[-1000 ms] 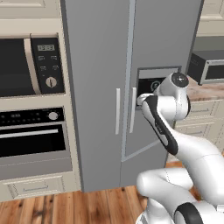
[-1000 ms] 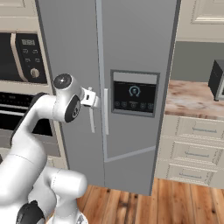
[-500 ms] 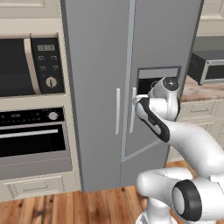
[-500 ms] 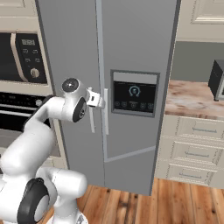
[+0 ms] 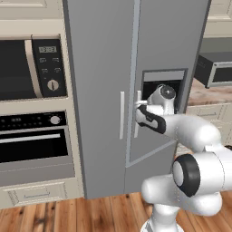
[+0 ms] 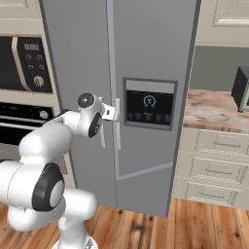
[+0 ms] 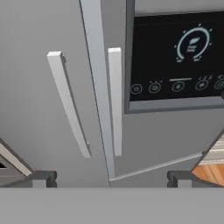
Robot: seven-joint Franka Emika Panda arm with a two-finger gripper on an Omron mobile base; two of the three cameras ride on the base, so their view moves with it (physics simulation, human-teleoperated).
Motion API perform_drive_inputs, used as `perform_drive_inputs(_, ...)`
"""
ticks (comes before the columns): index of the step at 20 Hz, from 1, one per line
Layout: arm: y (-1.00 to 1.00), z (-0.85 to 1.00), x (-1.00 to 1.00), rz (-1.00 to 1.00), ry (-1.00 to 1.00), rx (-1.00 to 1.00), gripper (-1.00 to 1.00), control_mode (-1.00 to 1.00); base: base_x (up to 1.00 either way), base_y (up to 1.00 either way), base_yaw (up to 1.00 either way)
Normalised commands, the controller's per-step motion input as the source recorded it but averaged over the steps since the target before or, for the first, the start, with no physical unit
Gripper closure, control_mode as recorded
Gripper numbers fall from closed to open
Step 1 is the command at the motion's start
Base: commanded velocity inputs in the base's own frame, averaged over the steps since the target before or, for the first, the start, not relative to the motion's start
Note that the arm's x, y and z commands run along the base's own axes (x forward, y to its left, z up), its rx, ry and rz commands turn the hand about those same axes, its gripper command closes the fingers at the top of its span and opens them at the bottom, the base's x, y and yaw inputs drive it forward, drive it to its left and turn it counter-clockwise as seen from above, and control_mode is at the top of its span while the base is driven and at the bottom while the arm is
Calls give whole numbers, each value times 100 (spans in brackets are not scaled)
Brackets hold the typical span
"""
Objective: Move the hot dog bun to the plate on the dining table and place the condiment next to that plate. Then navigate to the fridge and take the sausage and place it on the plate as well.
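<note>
Facing the fridge (image 5: 99, 68) with two doors, two bar handles (image 7: 114, 100); jaws spread wide, holding nothing.

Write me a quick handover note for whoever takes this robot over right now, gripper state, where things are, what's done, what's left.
Gripper: open, holding nothing, close in front of the fridge at handle height.
Fridge: both doors shut. The two pale bar handles flank the door seam; the right-hand handle sits roughly between the fingertips, untouched.
Done: the base is parked at the fridge.
Left: grasp a handle, open the door, find the sausage inside, carry it to the plate. Bun and condiment placement can't be confirmed from here.
</note>
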Motion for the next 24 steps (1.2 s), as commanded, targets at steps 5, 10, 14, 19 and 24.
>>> perform_drive_inputs(5,-10,-14,49,-2,0,0,-100,-100,0,0,0)
perform_drive_inputs(10,-8,-14,51,-2,0,0,-100,-100,0,0,0)
perform_drive_inputs(14,-1,-17,57,-1,0,0,-100,-100,0,0,0)
perform_drive_inputs(19,0,-25,61,0,0,0,-100,-100,0,0,0)
perform_drive_inputs(24,-3,-28,51,0,0,0,-100,-100,0,0,0)
